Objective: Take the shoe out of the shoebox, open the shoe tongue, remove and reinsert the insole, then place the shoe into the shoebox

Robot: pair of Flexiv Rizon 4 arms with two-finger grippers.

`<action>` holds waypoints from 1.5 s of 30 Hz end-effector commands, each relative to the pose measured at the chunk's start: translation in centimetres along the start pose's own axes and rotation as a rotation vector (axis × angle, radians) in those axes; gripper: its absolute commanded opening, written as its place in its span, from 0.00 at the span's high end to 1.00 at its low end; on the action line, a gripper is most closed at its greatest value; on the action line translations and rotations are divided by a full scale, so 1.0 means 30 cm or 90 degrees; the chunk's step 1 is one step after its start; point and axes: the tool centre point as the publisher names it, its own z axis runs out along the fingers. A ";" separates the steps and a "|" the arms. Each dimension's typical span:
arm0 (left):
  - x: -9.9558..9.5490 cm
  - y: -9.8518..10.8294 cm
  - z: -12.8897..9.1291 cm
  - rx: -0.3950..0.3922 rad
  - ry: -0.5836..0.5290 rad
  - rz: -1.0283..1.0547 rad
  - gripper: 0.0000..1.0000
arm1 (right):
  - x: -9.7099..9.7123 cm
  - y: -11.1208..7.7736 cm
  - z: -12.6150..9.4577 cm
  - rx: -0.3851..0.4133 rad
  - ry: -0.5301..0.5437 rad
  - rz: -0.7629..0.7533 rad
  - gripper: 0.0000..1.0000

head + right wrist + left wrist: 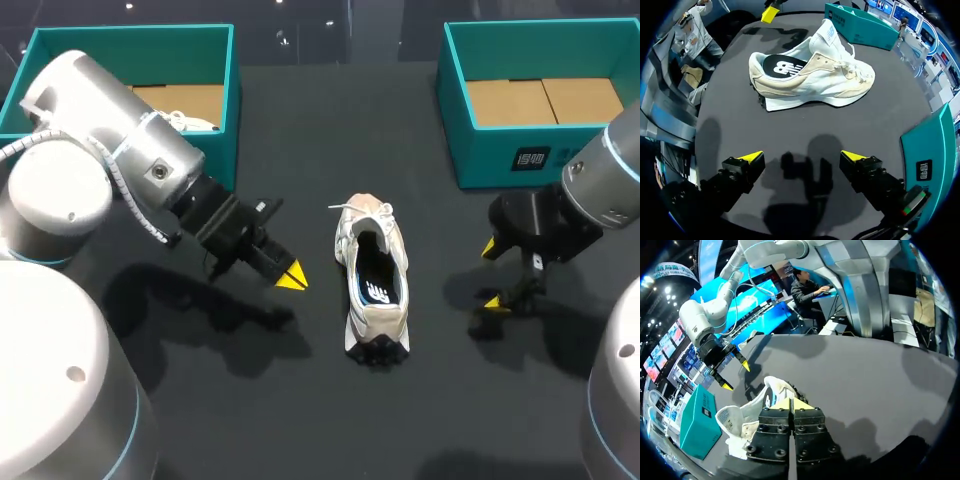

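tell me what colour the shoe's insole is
Black with a white logo; the insole shows best in the right wrist view.

Shoe between left claw and right claw; left shoebox, right shoebox behind.

The table is dark. A white shoe stands in the middle of it. One blue-green shoebox sits at the far left, another shoebox at the far right.
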 end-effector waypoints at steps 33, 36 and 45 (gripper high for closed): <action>-0.170 -0.026 0.026 -0.114 0.344 0.173 1.00 | 0.001 -0.175 -0.147 0.019 -0.020 0.052 0.00; -0.192 -0.010 0.055 -0.131 0.381 0.184 1.00 | 0.001 -0.175 -0.147 0.019 -0.020 0.052 0.00; -0.201 0.002 0.071 -0.139 0.399 0.199 1.00 | 0.001 -0.175 -0.147 0.019 -0.020 0.052 0.00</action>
